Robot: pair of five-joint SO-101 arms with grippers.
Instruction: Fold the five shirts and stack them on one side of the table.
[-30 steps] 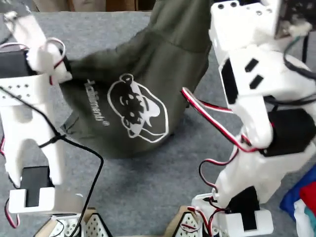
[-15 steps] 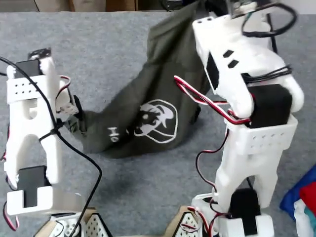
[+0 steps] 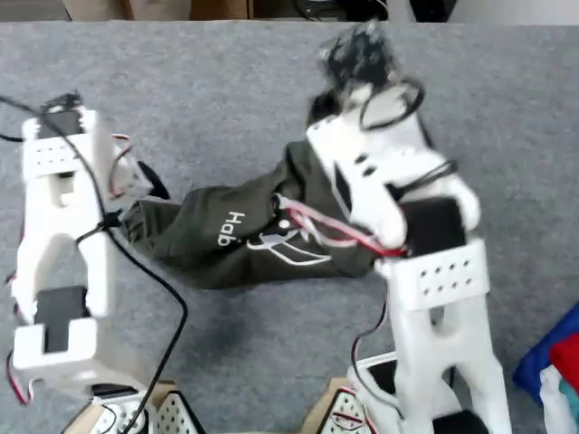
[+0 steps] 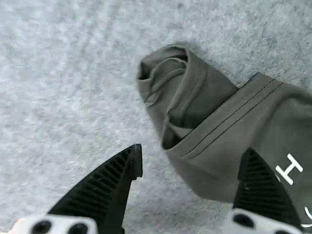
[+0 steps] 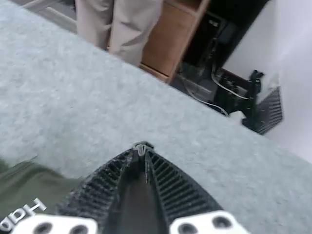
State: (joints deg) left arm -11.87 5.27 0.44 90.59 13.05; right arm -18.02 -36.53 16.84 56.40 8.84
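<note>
I saw the olive shirt [image 3: 235, 237] bunched at centre frame on the grey tabletop [image 3: 181, 81], high view. Left fingers [image 4: 114, 180] were spread wide, and its rolled end lay below the gap between them; contact unclear. Right fingers [image 5: 163, 183] were pressed together, pinching part of the shirt, with the rest behind the tips.

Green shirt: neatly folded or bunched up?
Bunched up: the green shirt lies in a crumpled, uneven heap, one edge curled over itself.
</note>
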